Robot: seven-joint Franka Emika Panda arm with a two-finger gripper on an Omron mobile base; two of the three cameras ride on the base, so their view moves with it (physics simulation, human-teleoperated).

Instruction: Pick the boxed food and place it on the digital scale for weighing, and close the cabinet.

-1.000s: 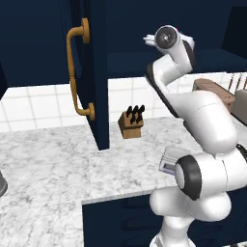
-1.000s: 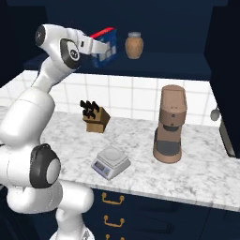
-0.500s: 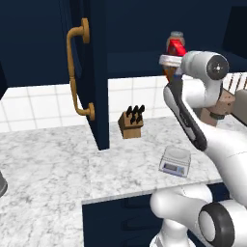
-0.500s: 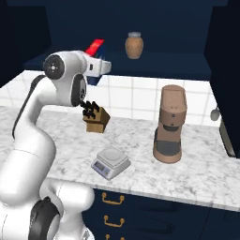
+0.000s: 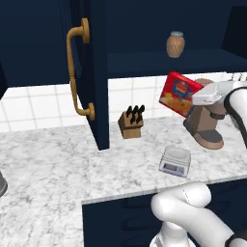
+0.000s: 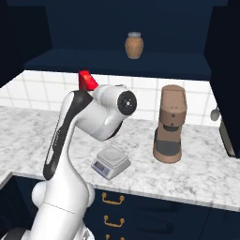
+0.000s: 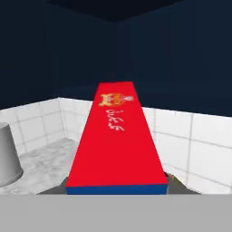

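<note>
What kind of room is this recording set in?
A rendered home kitchen, most likely: a marble-look counter against white tiles, a knife block, a brown coffee machine and a dark navy wall cabinet above.

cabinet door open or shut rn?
Open. In the left base view the cabinet door stands edge-on, swung out over the counter, and the shelf inside shows with a jar on it.

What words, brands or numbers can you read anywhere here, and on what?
Boxed food, front: an oval logo above a food picture, too blurred to read.
Boxed food, red side: an emblem and a line of white lettering, illegible.
Digital scale: dark display strip, no digits readable.
No other text.
</note>
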